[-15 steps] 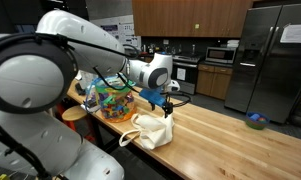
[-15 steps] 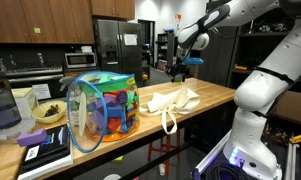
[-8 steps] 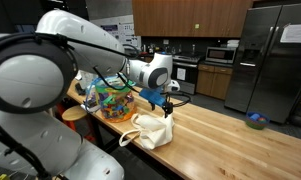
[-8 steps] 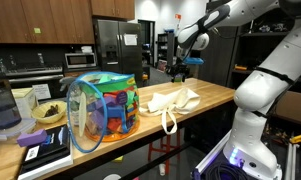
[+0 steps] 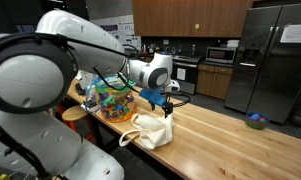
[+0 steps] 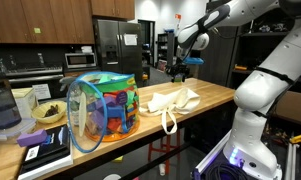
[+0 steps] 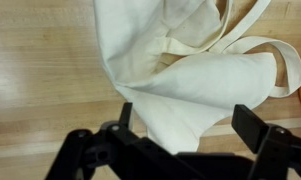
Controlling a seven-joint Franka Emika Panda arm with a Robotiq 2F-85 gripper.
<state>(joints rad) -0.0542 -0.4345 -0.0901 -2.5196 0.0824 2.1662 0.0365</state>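
A cream cloth tote bag (image 5: 150, 130) lies crumpled on the wooden counter (image 5: 230, 140); it also shows in an exterior view as the bag (image 6: 172, 101) with its handles spread. My gripper (image 5: 166, 103) hangs just above the bag's far end, the same gripper (image 6: 177, 70) seen from the other side. In the wrist view the bag (image 7: 190, 70) fills the upper middle, and my gripper (image 7: 187, 118) stands open above its lower corner with nothing between the fingers (image 7: 252, 125).
A colourful mesh basket of toys (image 6: 102, 108) stands beside the bag, also seen as the basket (image 5: 115, 100). A bowl (image 6: 48, 112) and a dark book (image 6: 45, 148) lie further along. A blue bowl (image 5: 255, 121) sits at the counter's far end. A refrigerator stands behind.
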